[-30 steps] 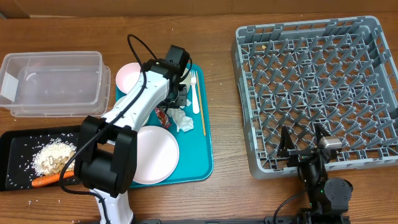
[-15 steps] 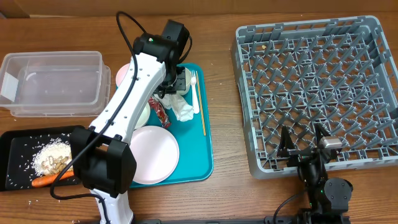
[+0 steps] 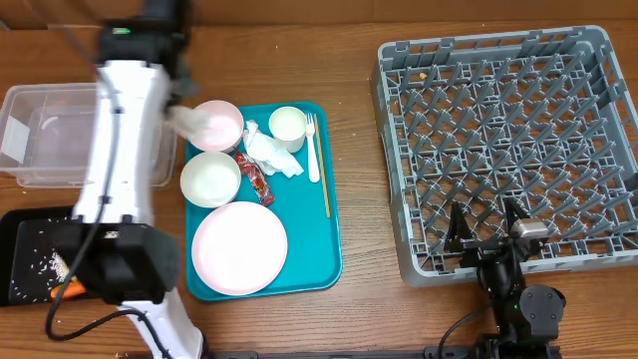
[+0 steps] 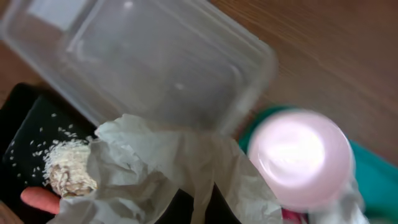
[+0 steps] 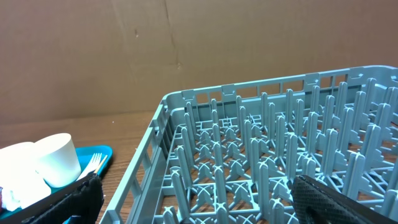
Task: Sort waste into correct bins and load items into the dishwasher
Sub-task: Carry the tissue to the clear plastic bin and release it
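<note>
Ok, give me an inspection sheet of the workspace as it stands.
Surface: wooden table.
Job's things: napkin held beside tub; second napkin, wrapper, two bowls, plate, cup, fork on teal tray; scraps, carrot in black tray; rack holds no dishes.
Clutter: thin stick on teal tray.
Grippers: left gripper shut on napkin; right gripper open over rack's front edge.
Cables: black cable at right arm's base.
Surroundings: brown wall.

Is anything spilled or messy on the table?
Yes. White crumbs lie scattered across the black tray, away from the main heap. A beige bit also sits in the grey rack.
</note>
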